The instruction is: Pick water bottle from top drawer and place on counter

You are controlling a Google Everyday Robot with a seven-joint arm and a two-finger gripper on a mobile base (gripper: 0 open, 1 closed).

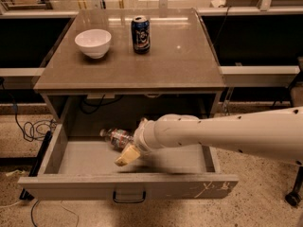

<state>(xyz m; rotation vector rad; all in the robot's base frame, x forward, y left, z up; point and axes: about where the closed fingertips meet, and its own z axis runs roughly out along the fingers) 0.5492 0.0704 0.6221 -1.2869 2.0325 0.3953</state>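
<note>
Hanging inside the pulled-out top drawer, gripper is hovering low over the floor; open or closed cannot be told; water bottle is lying on its side just beyond the gripper, toward the drawer's back; counter is standing above the gripper, bearing white bowl and dark blue can.

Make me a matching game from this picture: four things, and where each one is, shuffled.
1 water bottle
2 white bowl
3 blue can
4 gripper

a upright on the counter, back middle
b in the top drawer, just in front of the bottle
c on the counter, left side
d lying toward the drawer's back

Pairs: 1-d, 2-c, 3-a, 4-b
</note>
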